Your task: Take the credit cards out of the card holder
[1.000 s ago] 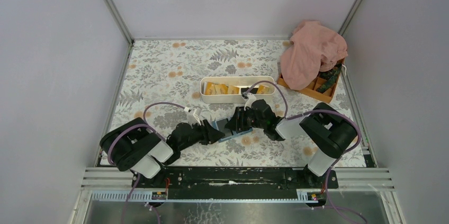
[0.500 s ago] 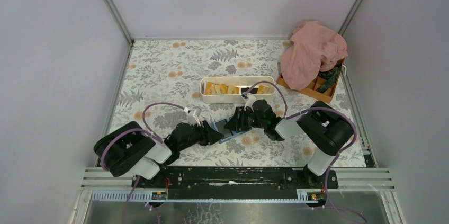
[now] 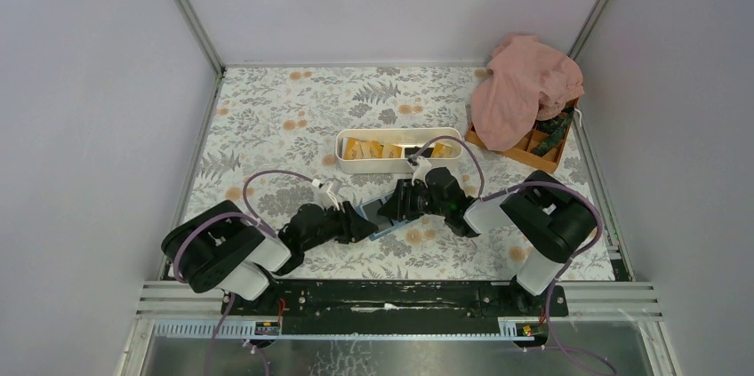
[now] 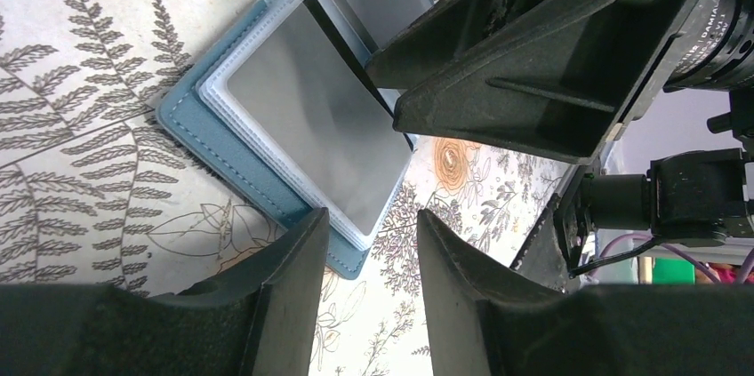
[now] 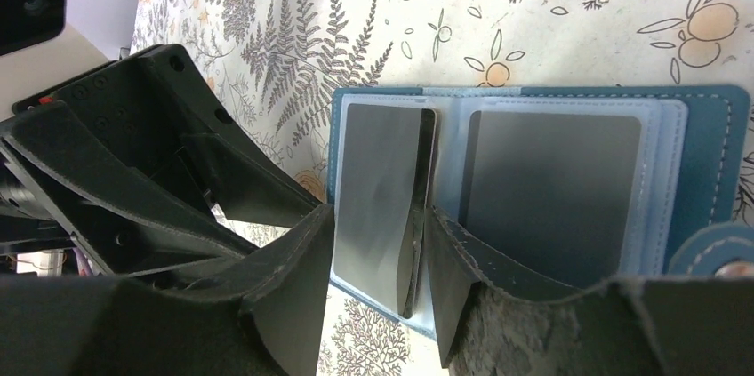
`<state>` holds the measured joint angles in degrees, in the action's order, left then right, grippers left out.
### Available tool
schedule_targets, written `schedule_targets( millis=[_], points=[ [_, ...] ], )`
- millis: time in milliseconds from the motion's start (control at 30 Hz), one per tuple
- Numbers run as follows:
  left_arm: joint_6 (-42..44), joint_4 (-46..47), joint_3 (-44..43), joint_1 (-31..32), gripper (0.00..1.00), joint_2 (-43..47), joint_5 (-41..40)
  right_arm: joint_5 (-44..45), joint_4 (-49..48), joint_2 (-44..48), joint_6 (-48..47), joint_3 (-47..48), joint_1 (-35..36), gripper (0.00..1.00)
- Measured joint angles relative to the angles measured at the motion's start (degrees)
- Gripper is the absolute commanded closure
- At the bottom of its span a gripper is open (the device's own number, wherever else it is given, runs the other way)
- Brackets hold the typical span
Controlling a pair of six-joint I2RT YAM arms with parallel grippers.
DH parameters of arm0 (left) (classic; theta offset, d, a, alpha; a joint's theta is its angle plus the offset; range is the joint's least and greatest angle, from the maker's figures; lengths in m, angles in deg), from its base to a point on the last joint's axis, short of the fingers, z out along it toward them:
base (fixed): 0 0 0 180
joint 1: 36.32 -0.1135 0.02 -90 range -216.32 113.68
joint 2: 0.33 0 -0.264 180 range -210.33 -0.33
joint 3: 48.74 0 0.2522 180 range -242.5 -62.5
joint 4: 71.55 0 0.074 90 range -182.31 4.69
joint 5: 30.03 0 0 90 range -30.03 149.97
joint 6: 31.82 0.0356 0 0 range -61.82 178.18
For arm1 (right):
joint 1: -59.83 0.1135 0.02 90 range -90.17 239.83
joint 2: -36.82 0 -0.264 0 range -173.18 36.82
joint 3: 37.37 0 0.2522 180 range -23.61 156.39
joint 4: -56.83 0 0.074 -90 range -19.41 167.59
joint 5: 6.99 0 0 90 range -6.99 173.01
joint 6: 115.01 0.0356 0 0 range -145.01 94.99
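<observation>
- The left tool (image 4: 369, 220) sits low at the near corner of the open card holder (image 5: 707, 163). Its fingers are about half apart with that corner in the gap. Nothing looks clamped, so I judge it is there to pin the case flat.
- Facing it, the right tool (image 5: 381, 216) has its fingers partly spread either side of a dark card (image 5: 382, 154) on one half of the holder. I cannot tell whether they pinch it.
- To do this well, I'd press the case down and draw the card straight along its pocket. Pulling upward may lift the whole holder.
- The holder lies between both tools on the flowered surface (image 3: 293, 109), towards the front.
- Farther back, a white tray (image 3: 340, 150) holds orange-yellow cards (image 3: 369, 149).
- In the far right corner a pink cloth (image 3: 525, 87) drapes over an orange compartment box (image 3: 533, 152). Plain pale walls (image 3: 382, 3) close the space in.
</observation>
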<state>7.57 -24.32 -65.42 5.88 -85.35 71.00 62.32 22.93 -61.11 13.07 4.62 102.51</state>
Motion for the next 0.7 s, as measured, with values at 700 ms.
schedule_targets(
  millis=[700],
  points=[
    [2.6,-21.9,-6.1,-0.2,0.40,19.1,0.4,1.8,2.8,6.3,-0.3,-0.9,0.0,0.48]
  ],
)
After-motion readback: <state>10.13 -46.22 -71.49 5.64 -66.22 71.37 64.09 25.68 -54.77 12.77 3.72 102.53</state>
